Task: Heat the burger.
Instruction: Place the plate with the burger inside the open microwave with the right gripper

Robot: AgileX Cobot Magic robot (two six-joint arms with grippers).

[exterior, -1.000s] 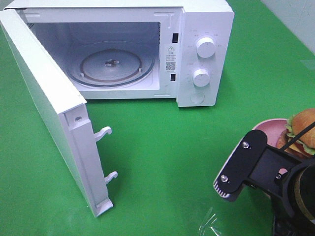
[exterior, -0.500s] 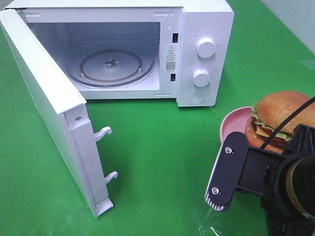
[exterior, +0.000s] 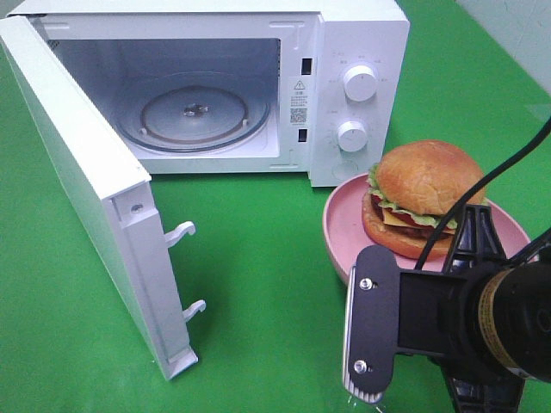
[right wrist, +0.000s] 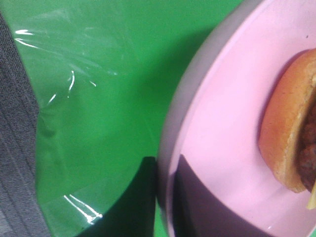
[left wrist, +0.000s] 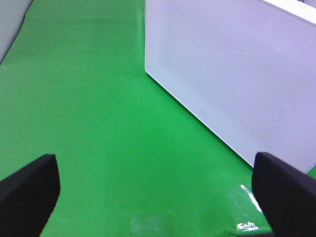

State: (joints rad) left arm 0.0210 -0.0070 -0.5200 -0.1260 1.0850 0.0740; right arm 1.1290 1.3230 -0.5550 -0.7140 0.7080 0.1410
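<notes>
Green cloth [exterior: 258, 258] covered the table. Nearest the high camera, at five o'clock, the black right gripper [right wrist: 165, 207] pinched the rim of the round pink plate [exterior: 344, 232], its dark jaws closed over the edge in the wrist view. On that plate, toward three o'clock, stood the tall burger [exterior: 426, 194] with its golden-brown bun, green lettuce frill, red tomato and yellow cheese, upright and near the oven's front corner.

The left gripper [left wrist: 158, 192], seen only by its own camera, hung with dark fingertips [left wrist: 29, 187] spread wide, gripping nothing, over the cloth near the perforated outer face of the flat white microwave door [exterior: 95, 198]. That door stood swung open at nine o'clock.

Farther off, at twelve, the white box-shaped microwave oven [exterior: 362, 34] showed its round glass turntable [exterior: 194, 112] inside and two white round knobs [exterior: 359, 82] one above the other on its three-o'clock panel.
</notes>
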